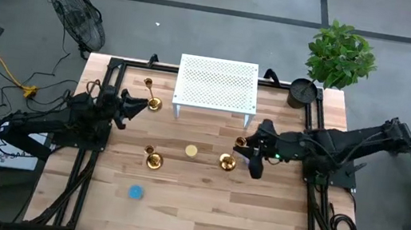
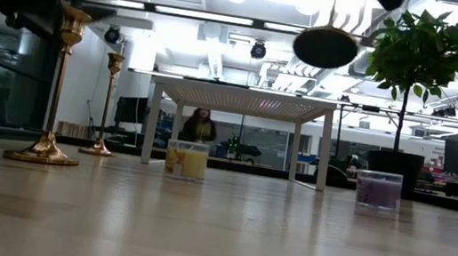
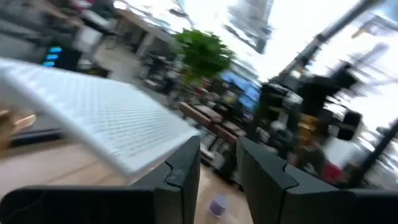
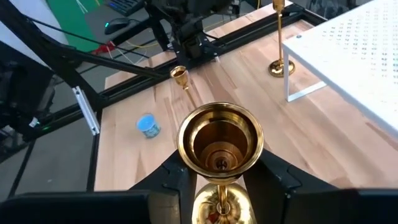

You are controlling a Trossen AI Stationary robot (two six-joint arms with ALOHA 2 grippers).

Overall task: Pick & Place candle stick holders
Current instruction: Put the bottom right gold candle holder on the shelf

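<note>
1. Candle stick holder sits between the right pincer's fingers, lifted above the table near the white rack.
2. Pick done, apparently; next, carry and set upright.
3. Left pincer released, moving near another holder.

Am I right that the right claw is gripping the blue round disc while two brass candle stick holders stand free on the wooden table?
Not quite. The right claw grips a shiny brass candle stick holder, not the blue round disc, which lies apart on the wooden table; the right wrist view shows this. Two other brass holders do stand free.
</note>
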